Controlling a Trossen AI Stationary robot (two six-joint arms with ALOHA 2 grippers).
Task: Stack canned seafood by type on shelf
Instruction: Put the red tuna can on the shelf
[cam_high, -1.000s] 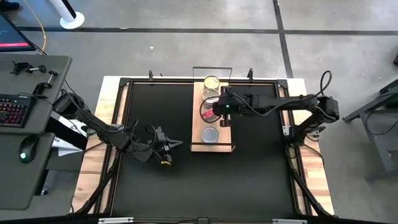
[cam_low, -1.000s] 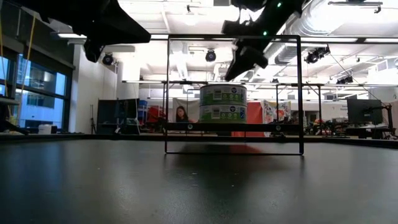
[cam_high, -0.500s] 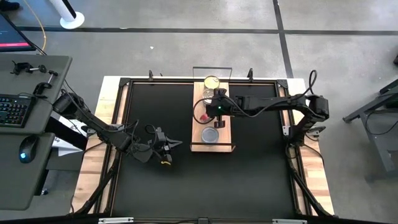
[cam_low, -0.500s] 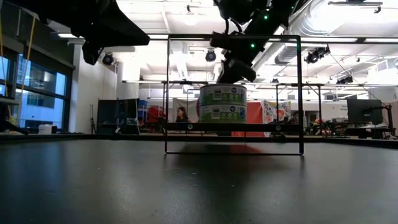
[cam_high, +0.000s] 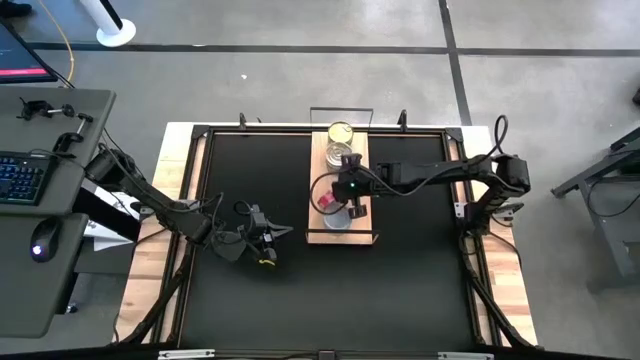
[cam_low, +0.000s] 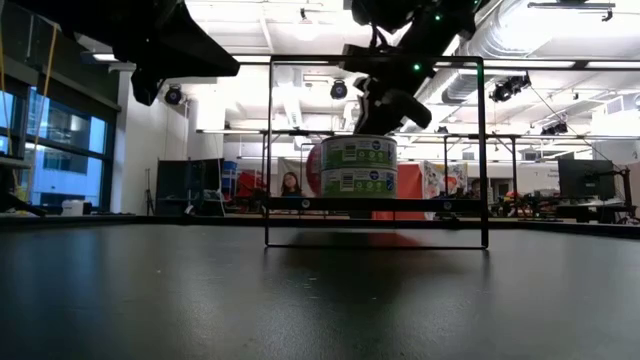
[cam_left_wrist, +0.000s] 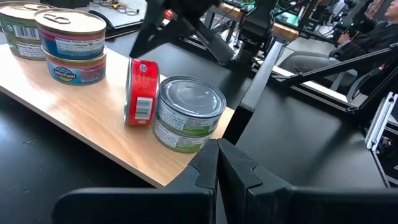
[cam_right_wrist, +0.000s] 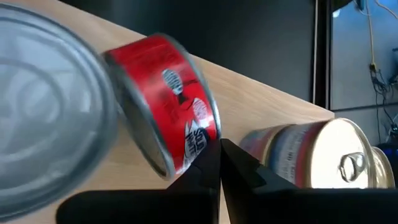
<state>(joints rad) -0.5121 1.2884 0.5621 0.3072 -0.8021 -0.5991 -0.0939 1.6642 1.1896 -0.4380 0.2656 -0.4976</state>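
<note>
The light-wood shelf (cam_high: 316, 234) carries several flat tins. At its far end is a gold-lidded tin (cam_high: 340, 131). Near the middle is a pink-and-blue stack (cam_left_wrist: 71, 46). At its near end is a green-labelled, silver-lidded stack (cam_left_wrist: 186, 112). A red tin (cam_left_wrist: 142, 92) stands on its rim beside that stack, tilted in the right wrist view (cam_right_wrist: 168, 99). My right gripper (cam_high: 337, 195) hangs over the shelf, shut, its tips (cam_right_wrist: 219, 155) by the red tin's side wall. My left gripper (cam_left_wrist: 217, 162) waits shut above the black tabletop, left of the shelf (cam_high: 268, 240). My right gripper has its shut fingertips (cam_right_wrist: 208, 158) right at the red tin's curved side wall (cam_right_wrist: 202, 127), coming slantwise from above and the table's right. I cannot tell whether they touch it. The tin rests on its rim on the shelf.
Thin black wire rails (cam_low: 482, 150) stand at the shelf's short ends. Open black tabletop (cam_high: 400, 290) lies on both sides of the shelf and toward the near edge. A desk with keyboard and mouse (cam_high: 40, 240) sits beyond the table's left. People show in the room behind.
My right gripper has moved along the shelf toward the near edge and slightly left. The red tin has shifted with it toward the near end, and in the low view it now shows at the left of the green-labelled stack.
</note>
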